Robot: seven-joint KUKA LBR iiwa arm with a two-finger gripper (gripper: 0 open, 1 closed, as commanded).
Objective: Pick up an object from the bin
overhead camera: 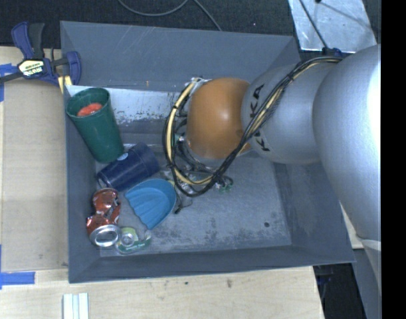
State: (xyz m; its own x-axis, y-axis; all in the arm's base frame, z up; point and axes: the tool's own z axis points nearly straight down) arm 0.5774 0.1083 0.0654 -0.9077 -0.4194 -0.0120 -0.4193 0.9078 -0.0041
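Arm is reaching into the grey bin (189,58) from the view's right, wrist pointing down over the middle of the floor. Orange cover (216,115) and looped cables (173,131) are sitting on top of the gripper (184,190) and hiding most of it. Only a dark tip is peeking out under the cables, low near the floor. Cannot tell how far the gripper is opening, and cannot tell whether it is holding anything.

The blue scoop-shaped piece (151,201) is lying closest, just beside the gripper on the side away from the arm, with its rounded edge facing the tip. Whether the two are touching cannot be told. The dark blue cylinder (129,168) is lying on its side just past the gripper, towards the upper left of the view, and is touching the scoop's upper edge.

Farther from the gripper on the same side, the dark green cup (100,135) is leaning against the bin wall. Its mouth is pointing up and something red (90,108) is showing inside.

Beyond the scoop, near the bin's lower-left corner, a crushed reddish can (104,208) is lying with its silver end (104,235) facing up. A small clear-green item (131,239) is lying right next to it. These two are sitting well apart from the gripper.

The floor on the arm's side of the gripper is lying bare.
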